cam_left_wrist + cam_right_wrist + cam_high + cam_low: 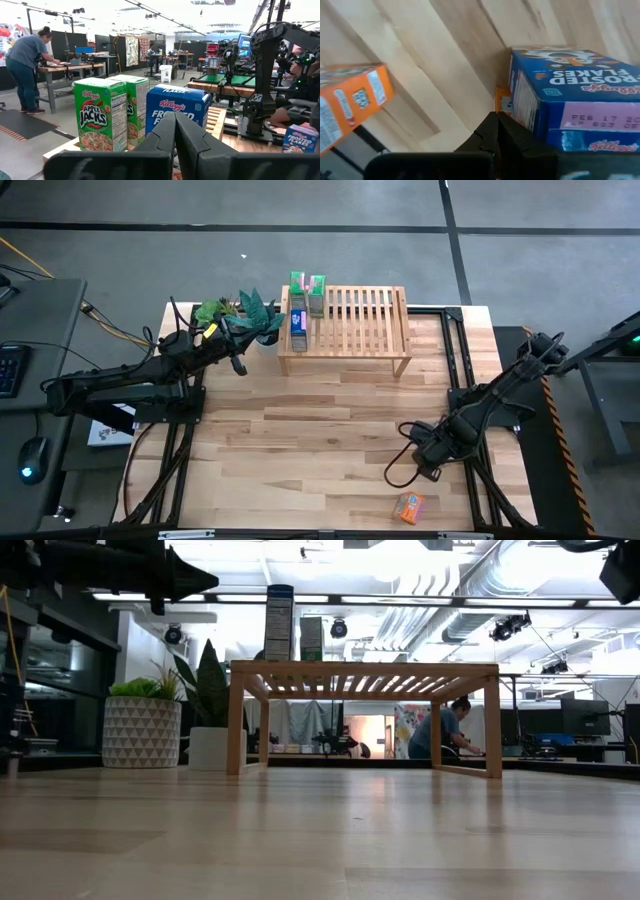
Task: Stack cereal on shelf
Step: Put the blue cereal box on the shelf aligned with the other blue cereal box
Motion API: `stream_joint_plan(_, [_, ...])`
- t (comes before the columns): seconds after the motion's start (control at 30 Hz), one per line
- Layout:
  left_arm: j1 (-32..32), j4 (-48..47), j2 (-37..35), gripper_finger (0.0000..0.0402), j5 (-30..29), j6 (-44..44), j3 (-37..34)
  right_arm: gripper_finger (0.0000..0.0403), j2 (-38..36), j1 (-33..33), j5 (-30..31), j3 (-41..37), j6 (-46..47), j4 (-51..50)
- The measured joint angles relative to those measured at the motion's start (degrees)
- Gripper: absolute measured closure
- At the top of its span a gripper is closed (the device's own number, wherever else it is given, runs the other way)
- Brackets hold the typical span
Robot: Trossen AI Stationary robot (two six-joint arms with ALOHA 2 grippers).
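The wooden shelf (350,330) stands at the table's far side. On its left end stand two green boxes (307,288) and one blue box (298,323), which also show in the left wrist view (97,120) (182,107). My left gripper (238,365) is shut and empty, in the air left of the shelf, pointing at these boxes. My right gripper (430,458) is shut, low over the table's right near part. Its wrist view shows a blue box (570,95), a sliver of an orange box (501,100) behind it, and another orange box (350,100). My right gripper's shut fingertips (496,122) come down from above, near the blue box and the orange box behind it. I cannot tell whether they touch either box.
Two potted green plants (240,312) stand just left of the shelf, close to my left gripper. One orange box (409,505) lies near the table's front edge. Bare tabletop (310,430) lies in the middle. A person (445,730) works in the room beyond.
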Motion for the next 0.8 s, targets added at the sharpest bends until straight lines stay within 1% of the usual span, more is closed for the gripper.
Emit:
stream_joint_plan(0.2, [0.0,0.0,0.0,0.0402,0.0,0.0,0.0,0.0403,0.0,0.0,3.5,0.0,0.3,-1.3])
stream_joint_plan(0.3, [0.0,0.0,0.0,0.0402,0.0,0.0,0.0,0.0403,0.0,0.0,6.2,0.0,2.6,-2.0])
stream_joint_plan(0.5, [0.0,0.0,0.0,0.0401,0.0,0.0,0.0,0.0403,0.0,0.0,7.7,0.0,3.0,-2.8])
stream_joint_plan(0.67, [0.0,0.0,0.0,0.0401,0.0,0.0,0.0,0.0403,0.0,-0.2,12.3,0.0,3.0,-3.6])
stream_joint_plan(0.8, [0.0,0.0,0.0,0.0402,0.0,0.0,0.0,0.0403,0.0,-1.7,15.4,0.0,2.6,-4.7])
